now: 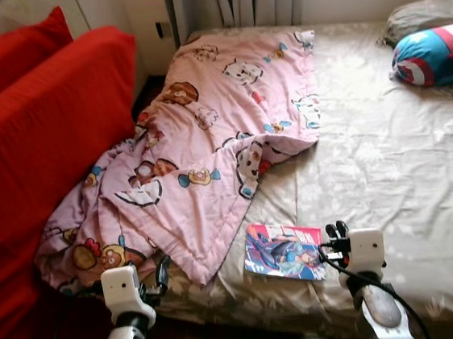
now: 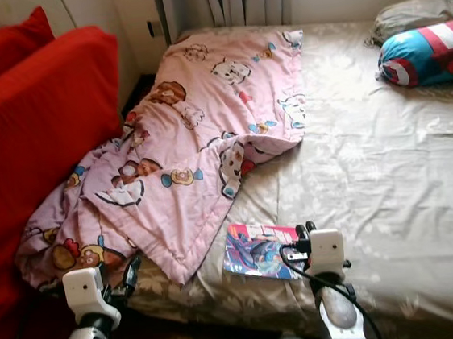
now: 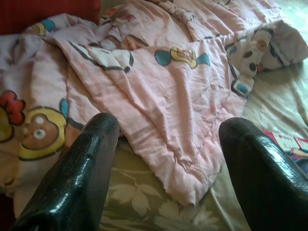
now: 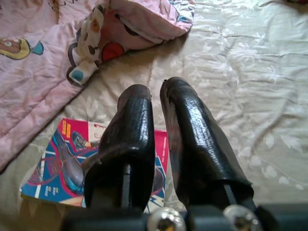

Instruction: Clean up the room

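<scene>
- I find the pink blanket (image 1: 200,148) crumpled along the bed's (image 1: 388,169) left edge, against the red sofa (image 1: 37,141).
- A comic book (image 1: 284,250) lies at the near edge.
- My left gripper (image 3: 166,159) hangs spread wide over the blanket's corner.
- My right gripper (image 4: 156,110), fingers together, hovers above the book.

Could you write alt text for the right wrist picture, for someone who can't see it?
The right claw, fingers together and empty, hovers over a colourful book lying on a beige bedsheet. A pink cartoon-print quilt lies crumpled beside the book.
</scene>
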Robot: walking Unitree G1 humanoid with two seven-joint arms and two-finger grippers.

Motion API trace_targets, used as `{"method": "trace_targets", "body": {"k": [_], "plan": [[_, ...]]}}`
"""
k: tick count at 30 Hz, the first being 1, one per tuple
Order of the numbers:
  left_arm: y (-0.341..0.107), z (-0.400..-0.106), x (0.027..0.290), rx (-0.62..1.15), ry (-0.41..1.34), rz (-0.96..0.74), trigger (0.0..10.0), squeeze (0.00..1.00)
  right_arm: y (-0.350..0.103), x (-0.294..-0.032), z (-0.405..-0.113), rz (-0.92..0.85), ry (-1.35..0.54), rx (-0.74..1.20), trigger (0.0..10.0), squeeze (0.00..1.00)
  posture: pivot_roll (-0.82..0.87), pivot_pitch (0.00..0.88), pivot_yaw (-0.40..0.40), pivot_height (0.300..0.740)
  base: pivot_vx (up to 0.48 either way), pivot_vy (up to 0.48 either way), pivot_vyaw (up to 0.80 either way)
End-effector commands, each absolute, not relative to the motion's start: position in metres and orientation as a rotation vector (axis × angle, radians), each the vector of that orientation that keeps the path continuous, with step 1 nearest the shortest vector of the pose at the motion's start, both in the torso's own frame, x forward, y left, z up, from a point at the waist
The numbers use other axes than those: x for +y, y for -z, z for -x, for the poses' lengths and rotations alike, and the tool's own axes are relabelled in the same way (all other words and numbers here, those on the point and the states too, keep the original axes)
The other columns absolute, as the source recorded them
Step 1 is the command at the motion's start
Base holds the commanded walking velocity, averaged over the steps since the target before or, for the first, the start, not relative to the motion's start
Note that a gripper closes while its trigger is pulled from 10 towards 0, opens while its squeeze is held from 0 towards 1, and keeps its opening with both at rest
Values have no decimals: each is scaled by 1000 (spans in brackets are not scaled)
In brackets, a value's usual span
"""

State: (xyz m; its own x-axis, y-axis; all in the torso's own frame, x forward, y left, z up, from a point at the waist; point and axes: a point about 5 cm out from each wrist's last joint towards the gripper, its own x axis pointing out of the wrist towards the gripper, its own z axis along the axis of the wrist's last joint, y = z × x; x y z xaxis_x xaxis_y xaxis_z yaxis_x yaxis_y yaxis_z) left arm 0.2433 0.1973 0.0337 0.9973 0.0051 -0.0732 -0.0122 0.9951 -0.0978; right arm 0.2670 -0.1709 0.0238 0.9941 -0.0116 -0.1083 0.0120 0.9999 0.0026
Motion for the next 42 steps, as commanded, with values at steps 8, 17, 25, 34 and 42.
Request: {"method": "trace_targets", "body": {"k": [8,17,25,34,42], "plan": [[-33,-241,199,85,-16,104,10000,0,-21,-166,-266,-18,-6,122,10000,0,-84,169,42,651,0,0,0],[-33,-241,198,88,-12,107,10000,0,-18,-166,-267,-34,-13,129,10000,1000,-84,168,43,651,0,0,0],[-32,-240,197,91,-10,109,10000,0,-18,-163,-268,-38,-24,134,10000,1000,-82,169,43,651,0,0,0],[-31,-240,196,99,-7,110,10000,0,-13,-162,-269,-25,-35,167,10000,0,-81,171,44,651,0,0,0],[-30,-241,194,106,1,116,10000,0,-12,-160,-269,-34,-55,172,10000,0,-81,170,46,641,0,0,0]]}}
